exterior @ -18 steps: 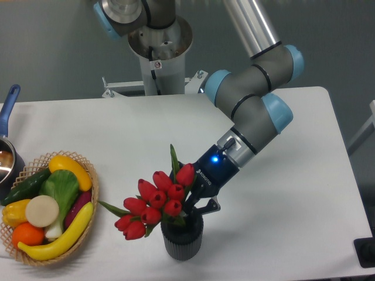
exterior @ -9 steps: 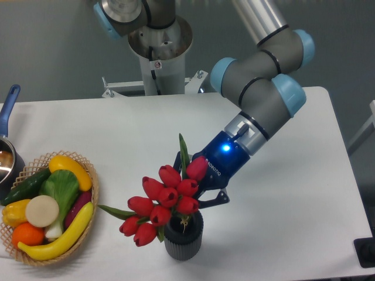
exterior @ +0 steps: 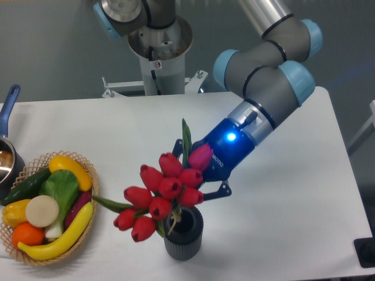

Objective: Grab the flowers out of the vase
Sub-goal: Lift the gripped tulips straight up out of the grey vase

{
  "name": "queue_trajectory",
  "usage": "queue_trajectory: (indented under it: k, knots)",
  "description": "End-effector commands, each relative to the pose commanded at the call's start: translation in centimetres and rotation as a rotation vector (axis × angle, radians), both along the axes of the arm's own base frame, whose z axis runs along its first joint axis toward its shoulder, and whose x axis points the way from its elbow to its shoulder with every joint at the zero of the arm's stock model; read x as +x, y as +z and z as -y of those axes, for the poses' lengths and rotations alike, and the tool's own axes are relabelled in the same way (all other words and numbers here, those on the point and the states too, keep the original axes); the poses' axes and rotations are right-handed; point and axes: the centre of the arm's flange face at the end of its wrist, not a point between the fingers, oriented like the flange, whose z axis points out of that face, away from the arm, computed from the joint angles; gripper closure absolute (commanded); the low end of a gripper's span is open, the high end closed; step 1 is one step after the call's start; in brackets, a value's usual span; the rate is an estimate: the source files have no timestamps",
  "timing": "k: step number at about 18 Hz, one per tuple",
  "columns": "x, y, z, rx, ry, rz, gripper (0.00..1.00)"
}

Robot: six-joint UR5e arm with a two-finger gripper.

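Observation:
The flowers (exterior: 164, 190), red tulip buds with green leaves, hang over the dark grey ribbed vase (exterior: 183, 236) near the table's front edge. Their stems still dip into the vase's mouth. My gripper (exterior: 193, 188) comes in from the upper right and is shut on the bunch just behind the buds. The buds hide most of its fingertips. A blue light glows on the gripper body.
A wicker basket (exterior: 91, 177) of toy vegetables and fruit sits at the front left. A blue-handled saucepan (exterior: 8, 153) stands at the left edge. The arm's base mount (exterior: 158, 52) is at the table's back.
My gripper has risen with the flowers in it. The bunch stands higher over the vase, and more of the vase's mouth shows.

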Motion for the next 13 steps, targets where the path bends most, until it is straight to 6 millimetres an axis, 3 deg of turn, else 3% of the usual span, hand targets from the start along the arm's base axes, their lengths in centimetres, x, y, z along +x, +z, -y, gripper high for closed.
queue_trajectory:
  k: [3, 7, 13]
  knots:
    - [-0.5, 0.5, 0.4, 0.019, 0.002, 0.002, 1.0]
    - [-0.9, 3.1, 0.6, 0.047, 0.006, -0.04, 1.0]
    - [-4.1, 5.3, 4.1, 0.051, 0.085, -0.096, 1.0]
